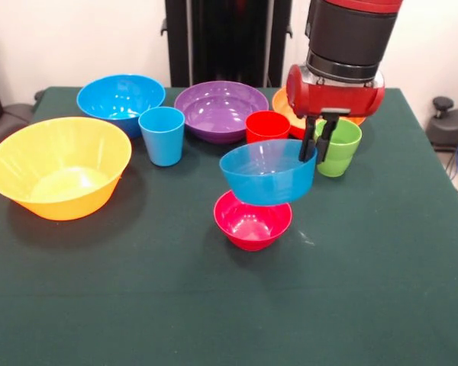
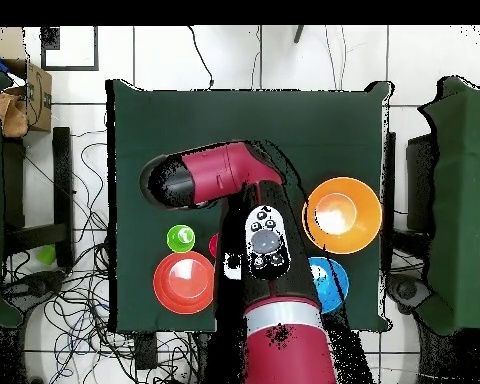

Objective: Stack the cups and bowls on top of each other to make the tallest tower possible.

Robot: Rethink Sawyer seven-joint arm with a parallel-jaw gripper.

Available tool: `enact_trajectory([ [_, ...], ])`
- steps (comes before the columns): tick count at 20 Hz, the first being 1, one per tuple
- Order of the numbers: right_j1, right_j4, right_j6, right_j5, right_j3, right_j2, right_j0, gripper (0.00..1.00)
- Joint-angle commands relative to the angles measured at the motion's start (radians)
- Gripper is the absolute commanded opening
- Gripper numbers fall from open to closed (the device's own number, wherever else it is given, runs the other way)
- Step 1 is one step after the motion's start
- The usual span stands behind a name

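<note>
Partly hidden: red-orange bowl [image 1: 284, 103] behind gripper [image 1: 315, 145].

Two views of one green worktop [image 1: 382, 305]. The front camera sits close, across from the robot and slightly raised, looking down over the bowls toward the arm [image 1: 343, 46]. The overhead camera looks straight down from high above, showing the whole worktop and surrounding floor [image 2: 84, 300]. Both share the worktop, arm and yellow bowl [image 1: 59, 168].
</note>
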Motion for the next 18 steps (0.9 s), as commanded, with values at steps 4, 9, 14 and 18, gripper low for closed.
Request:
enact_trajectory([
  [4, 0.075, -0.142, -0.239, 0.056, 0.044, 0.103, -0.009, 0.00],
  [9, 0.081, -0.162, -0.220, 0.040, 0.048, 0.116, -0.019, 0.00],
  [14, 0.091, -0.175, -0.209, 0.044, 0.033, 0.124, -0.020, 0.00],
  [18, 0.089, -0.186, -0.212, 0.044, 0.035, 0.128, -0.025, 0.00],
])
